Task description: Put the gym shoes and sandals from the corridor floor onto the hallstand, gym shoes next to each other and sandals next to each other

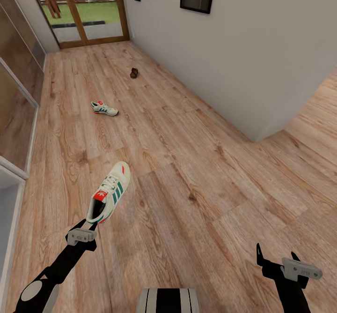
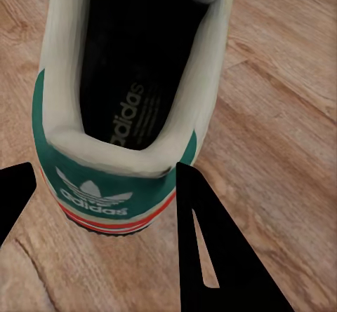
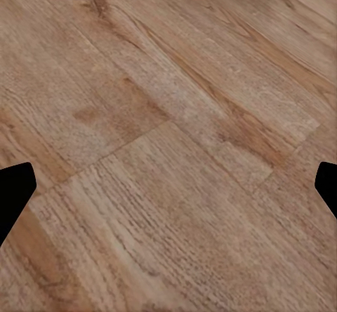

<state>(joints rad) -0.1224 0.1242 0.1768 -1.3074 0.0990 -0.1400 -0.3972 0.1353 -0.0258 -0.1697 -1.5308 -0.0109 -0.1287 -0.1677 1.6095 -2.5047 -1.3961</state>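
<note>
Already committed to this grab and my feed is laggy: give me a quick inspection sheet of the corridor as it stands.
Surface: corridor floor, wood-grain planks.
Job's things: near gym shoe held up off the floor, heel in the left gripper; second gym shoe farther down the corridor; one sandal beyond it near the right wall. Second sandal: nothing seen.
Clutter: nothing seen.
Grippers: left gripper closed on the near shoe's heel; right gripper open over bare floor.
Cables: nothing seen.
Surroundings: white wall on the right with dark frames, glass doors at the far end, panelled unit on the left.
</note>
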